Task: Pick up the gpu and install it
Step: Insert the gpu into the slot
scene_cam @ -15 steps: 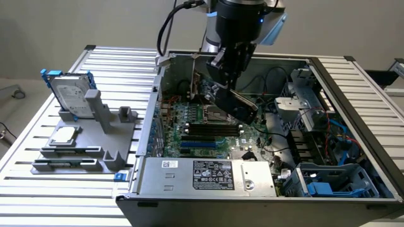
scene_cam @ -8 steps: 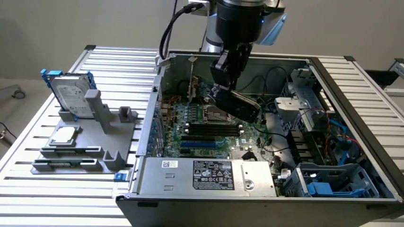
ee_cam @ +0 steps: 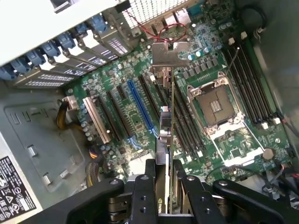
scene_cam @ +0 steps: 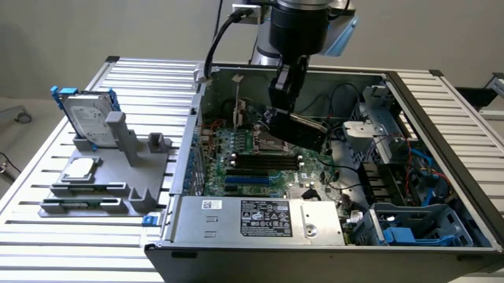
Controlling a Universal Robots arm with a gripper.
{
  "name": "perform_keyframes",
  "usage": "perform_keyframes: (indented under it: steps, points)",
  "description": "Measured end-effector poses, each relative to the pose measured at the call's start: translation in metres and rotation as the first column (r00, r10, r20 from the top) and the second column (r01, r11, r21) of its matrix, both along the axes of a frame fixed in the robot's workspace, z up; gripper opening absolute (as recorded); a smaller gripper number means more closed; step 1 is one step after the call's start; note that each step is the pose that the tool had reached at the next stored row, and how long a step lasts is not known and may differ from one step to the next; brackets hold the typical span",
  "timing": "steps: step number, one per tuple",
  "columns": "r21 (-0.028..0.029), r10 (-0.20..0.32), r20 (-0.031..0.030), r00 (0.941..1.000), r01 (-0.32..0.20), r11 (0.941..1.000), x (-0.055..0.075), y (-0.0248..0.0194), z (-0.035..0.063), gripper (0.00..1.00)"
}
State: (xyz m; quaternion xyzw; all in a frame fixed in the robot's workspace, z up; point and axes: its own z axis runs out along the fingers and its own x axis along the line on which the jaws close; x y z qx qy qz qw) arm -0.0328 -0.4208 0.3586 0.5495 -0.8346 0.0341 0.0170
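Gripper is hanging inside the open case. The fingers are clamping shut on the gpu, gripping its upper edge. The card is sitting tilted just above the motherboard slots; can't tell if it's touching.

One gpu, one hard drive, one chip, one case.

Slatted table: open computer case; grey stand, possibly plastic.
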Motion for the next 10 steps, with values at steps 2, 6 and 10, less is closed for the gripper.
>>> perform_keyframes:
  steps: [2,6,10]
  points:
    - [0.0001,0.036,0.0,0.9993,-0.036,0.9993,0.0,0.0,-0.0006,0.26]
    - [0.0003,0.109,0.0001,0.994,-0.109,0.994,0.0,0.0,-0.002,0.26]
    - [0.0002,0.179,0.0001,0.9839,-0.179,0.9839,0.0,-0.0001,-0.0053,0.26]
